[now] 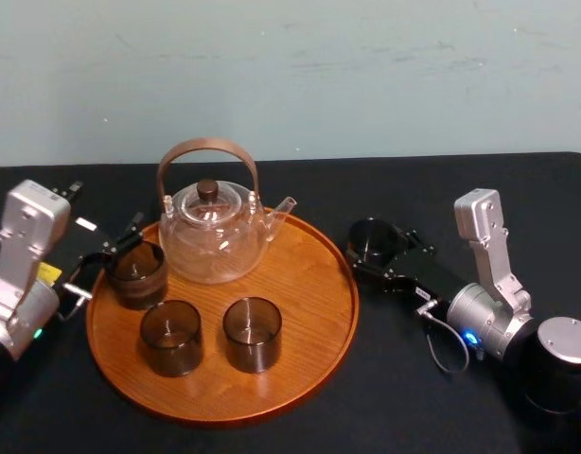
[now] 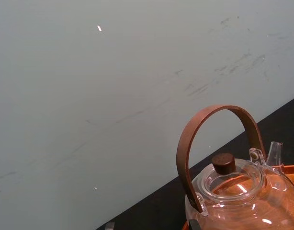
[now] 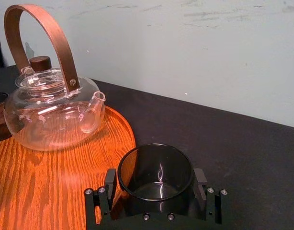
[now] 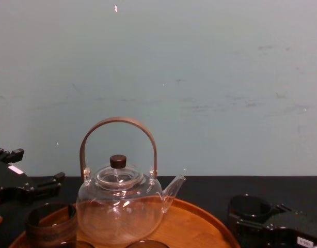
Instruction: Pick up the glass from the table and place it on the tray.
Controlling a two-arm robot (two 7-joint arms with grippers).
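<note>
My right gripper [image 3: 155, 184] is out at about 2 o'clock from the tray [image 1: 300, 284]. Its two black fingers [image 3: 110, 179] are open on opposite sides of the glass [image 1: 372, 242], a dark, empty tumbler standing upright. From the head view that glass sits over the black table [image 1: 385, 402], just outside the tray's rim and not on the wood; I cannot tell whether its base touches the cloth. On the tray, the clear teapot [image 1: 215, 236] with its brown hoop handle stands at 12 o'clock. One smoky glass [image 1: 136, 274] is at 10 o'clock, and two more [image 1: 170, 337] [image 1: 252, 333] stand side by side toward 6 o'clock. My left gripper [image 1: 114, 258] is at the tray's 10 o'clock edge, fingers spread apart, right up against that nearest smoky glass; I cannot tell whether they touch it.
</note>
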